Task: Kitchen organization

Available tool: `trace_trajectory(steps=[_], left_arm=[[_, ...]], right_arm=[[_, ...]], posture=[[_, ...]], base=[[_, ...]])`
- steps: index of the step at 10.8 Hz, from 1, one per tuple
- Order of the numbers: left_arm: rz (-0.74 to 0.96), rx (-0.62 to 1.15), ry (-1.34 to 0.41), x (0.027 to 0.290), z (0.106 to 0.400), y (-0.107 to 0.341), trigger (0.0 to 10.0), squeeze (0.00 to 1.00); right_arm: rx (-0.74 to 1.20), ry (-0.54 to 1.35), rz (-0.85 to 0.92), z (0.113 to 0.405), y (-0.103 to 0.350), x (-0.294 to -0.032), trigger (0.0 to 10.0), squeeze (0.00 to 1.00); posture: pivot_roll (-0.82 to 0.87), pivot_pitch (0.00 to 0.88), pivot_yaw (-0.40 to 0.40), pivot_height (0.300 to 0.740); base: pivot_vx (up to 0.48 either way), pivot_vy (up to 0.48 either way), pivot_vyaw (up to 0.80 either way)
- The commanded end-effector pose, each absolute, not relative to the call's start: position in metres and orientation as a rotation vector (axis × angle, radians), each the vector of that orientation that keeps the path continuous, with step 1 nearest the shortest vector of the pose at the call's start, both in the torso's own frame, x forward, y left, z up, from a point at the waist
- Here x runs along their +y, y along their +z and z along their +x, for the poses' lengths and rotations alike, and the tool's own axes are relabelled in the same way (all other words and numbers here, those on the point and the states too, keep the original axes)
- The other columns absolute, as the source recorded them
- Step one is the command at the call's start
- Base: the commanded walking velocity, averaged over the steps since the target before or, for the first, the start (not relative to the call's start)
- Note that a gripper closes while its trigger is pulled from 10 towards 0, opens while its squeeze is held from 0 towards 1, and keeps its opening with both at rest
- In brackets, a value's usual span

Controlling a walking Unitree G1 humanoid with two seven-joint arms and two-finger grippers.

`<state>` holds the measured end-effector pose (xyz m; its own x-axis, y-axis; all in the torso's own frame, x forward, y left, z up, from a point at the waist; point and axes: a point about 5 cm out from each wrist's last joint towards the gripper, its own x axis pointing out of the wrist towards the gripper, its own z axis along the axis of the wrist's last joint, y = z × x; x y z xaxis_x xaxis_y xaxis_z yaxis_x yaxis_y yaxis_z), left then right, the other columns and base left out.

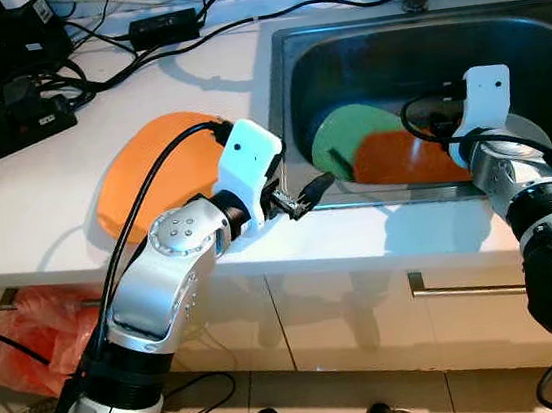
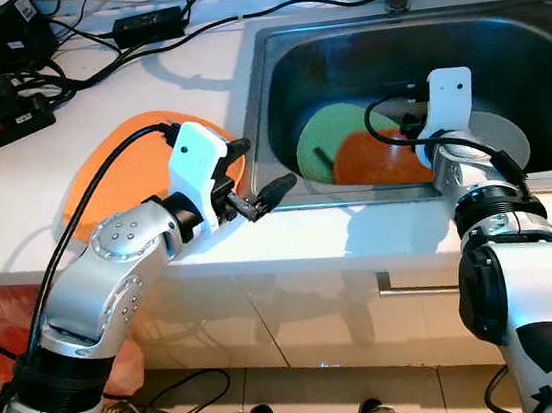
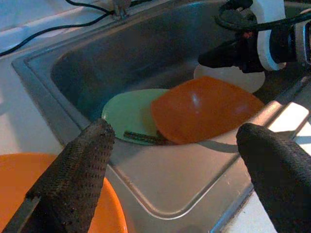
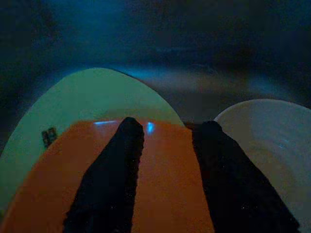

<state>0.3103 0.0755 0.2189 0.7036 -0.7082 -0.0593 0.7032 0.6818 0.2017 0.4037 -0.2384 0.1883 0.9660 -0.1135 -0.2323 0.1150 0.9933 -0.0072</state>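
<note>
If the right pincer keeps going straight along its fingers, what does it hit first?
Most likely the sink's far wall or floor: the right pincer points right over the orange plate, though depth is unclear.

The orange plate hides much of the green plate, and the right arm covers most of the white plate.

Four plates in all: two orange ones, one on the counter by the sink's left edge and one inside the sink; one green plate and one white plate in the sink too.
</note>
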Motion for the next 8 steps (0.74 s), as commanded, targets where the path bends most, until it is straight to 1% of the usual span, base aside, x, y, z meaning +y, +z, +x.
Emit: trace_trajectory(steps=[1,2,4,6,7,8], left_arm=[[0.213,-0.026,-0.798,0.077,0.308,0.221,10.0,1.00],[0.230,-0.024,-0.781,0.079,0.309,0.222,10.0,1.00],[0.350,-0.024,-0.759,0.089,0.314,0.228,10.0,1.00],[0.453,-0.057,-0.742,0.098,0.319,0.236,10.0,1.00],[0.485,-0.056,-0.751,0.100,0.316,0.236,10.0,1.00],[0.575,-0.029,-0.813,0.103,0.304,0.231,10.0,1.00]], right_arm=[[0.254,-0.103,0.037,0.404,0.186,-0.234,10.0,1.00],[0.217,-0.080,0.031,0.408,0.195,-0.229,10.0,1.00],[0.120,0.004,0.002,0.416,0.220,-0.214,10.0,1.00],[0.060,0.057,0.059,0.419,0.236,-0.201,10.0,1.00],[0.062,0.121,0.133,0.421,0.239,-0.188,10.0,1.00],[0.064,0.187,0.146,0.420,0.239,-0.178,10.0,1.00]], posture=[[0.11,0.170,0.081,0.740],[0.11,0.169,0.081,0.740],[0.11,0.168,0.081,0.740],[0.11,0.164,0.083,0.740],[0.11,0.161,0.084,0.740],[0.11,0.158,0.082,0.740]], base=[[0.000,0.000,0.00],[0.000,0.000,0.00],[0.000,0.000,0.00],[0.000,0.000,0.00],[0.000,0.000,0.00],[0.000,0.000,0.00]])
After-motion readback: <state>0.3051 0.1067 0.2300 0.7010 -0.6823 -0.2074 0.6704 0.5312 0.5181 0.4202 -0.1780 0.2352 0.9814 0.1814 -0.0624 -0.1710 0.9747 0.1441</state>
